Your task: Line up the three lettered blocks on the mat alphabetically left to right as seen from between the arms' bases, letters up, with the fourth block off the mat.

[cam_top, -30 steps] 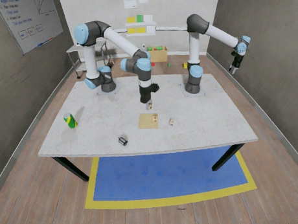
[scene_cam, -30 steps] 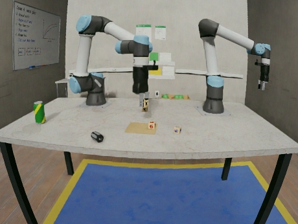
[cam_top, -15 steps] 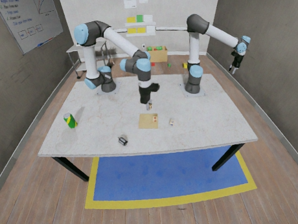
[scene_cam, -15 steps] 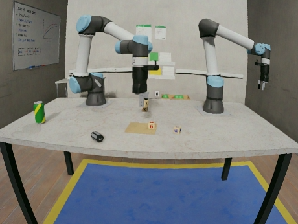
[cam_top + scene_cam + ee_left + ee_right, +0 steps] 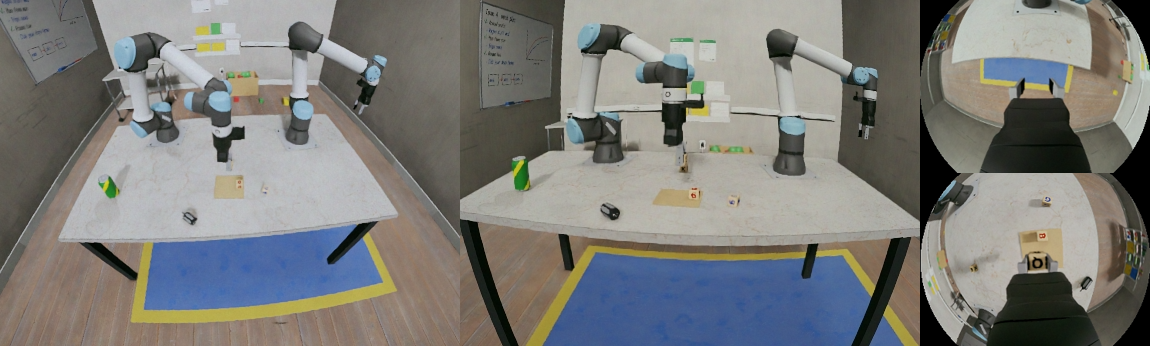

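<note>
The right tool (image 5: 229,163) (image 5: 682,159) (image 5: 1036,258) is part-open, its fingers snug on the Q block (image 5: 231,163) (image 5: 684,165) (image 5: 1036,260), held up near the mat's twelve o'clock, by the top view; I'd guess it wants a clear path around its neighbours. The B block (image 5: 239,184) (image 5: 694,193) (image 5: 1042,235) sits near two o'clock on the mat (image 5: 225,190) (image 5: 672,198) (image 5: 1055,250), sensibly: that's leftmost from the bases. The G block (image 5: 265,189) (image 5: 733,201) (image 5: 1046,201) waits off it at three, presumably bound for the middle. The fourth block (image 5: 973,268) lies off towards the bases, rightly apart. Wide open and holding nothing, the left tool (image 5: 359,109) (image 5: 864,134) (image 5: 1036,83) hangs beyond the pale tabletop (image 5: 150,210) (image 5: 570,200) (image 5: 997,35) (image 5: 1001,219), out of the way. A green can (image 5: 108,186) (image 5: 521,174) stands at nine; a whiteboard (image 5: 45,35) (image 5: 516,55) hangs around ten.
</note>
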Robot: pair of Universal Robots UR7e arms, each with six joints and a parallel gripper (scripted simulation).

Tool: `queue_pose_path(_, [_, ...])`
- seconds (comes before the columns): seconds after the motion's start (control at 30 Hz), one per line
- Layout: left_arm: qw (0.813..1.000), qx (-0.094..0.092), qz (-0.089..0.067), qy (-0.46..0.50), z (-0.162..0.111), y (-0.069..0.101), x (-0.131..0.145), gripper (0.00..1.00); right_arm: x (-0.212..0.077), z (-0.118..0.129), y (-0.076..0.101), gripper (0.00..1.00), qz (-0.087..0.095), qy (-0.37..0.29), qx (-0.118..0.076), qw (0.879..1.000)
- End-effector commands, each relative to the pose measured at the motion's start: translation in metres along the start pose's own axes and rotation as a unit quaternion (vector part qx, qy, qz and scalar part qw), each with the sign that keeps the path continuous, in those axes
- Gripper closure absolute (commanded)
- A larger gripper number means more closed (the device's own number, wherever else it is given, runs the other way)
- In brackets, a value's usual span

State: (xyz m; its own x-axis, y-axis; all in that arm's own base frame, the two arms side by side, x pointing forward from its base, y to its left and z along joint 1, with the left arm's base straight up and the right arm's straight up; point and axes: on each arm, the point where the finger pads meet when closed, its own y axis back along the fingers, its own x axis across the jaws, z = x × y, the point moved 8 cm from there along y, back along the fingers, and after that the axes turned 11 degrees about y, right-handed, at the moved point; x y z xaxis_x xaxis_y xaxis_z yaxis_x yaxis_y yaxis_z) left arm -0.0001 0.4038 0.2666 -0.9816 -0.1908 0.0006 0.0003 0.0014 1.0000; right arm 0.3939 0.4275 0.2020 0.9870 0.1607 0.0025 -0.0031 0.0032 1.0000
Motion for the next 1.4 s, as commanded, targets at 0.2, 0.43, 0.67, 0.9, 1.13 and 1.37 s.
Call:
queue_pose_path(0.2, [1.000, -0.001, 0.000, 0.000, 0.000, 0.000, 0.000, 0.00, 0.002, 0.006, 0.001, 0.43, -0.001, 0.190, 0.002, 0.982])
queue_pose_path(0.43, [1.000, -0.001, 0.000, 0.000, 0.000, 0.000, 0.000, 0.00, 0.003, 0.013, 0.001, 0.43, -0.001, 0.312, 0.002, 0.950])
queue_pose_path(0.67, [1.000, -0.001, 0.000, 0.000, 0.000, 0.000, 0.000, 0.00, 0.004, 0.021, 0.001, 0.43, 0.000, 0.426, 0.002, 0.905])
queue_pose_path(0.9, [1.000, -0.001, 0.000, 0.000, 0.000, 0.000, 0.000, 0.00, 0.007, 0.031, 0.001, 0.43, 0.000, 0.540, 0.002, 0.842])
queue_pose_path(1.13, [1.000, -0.001, 0.000, 0.000, 0.000, 0.000, 0.000, 0.00, 0.009, 0.038, 0.001, 0.43, 0.000, 0.605, 0.002, 0.796])
queue_pose_path(1.37, [1.000, -0.001, 0.000, 0.000, 0.000, 0.000, 0.000, 0.00, 0.012, 0.045, 0.001, 0.43, 0.000, 0.670, 0.002, 0.742])
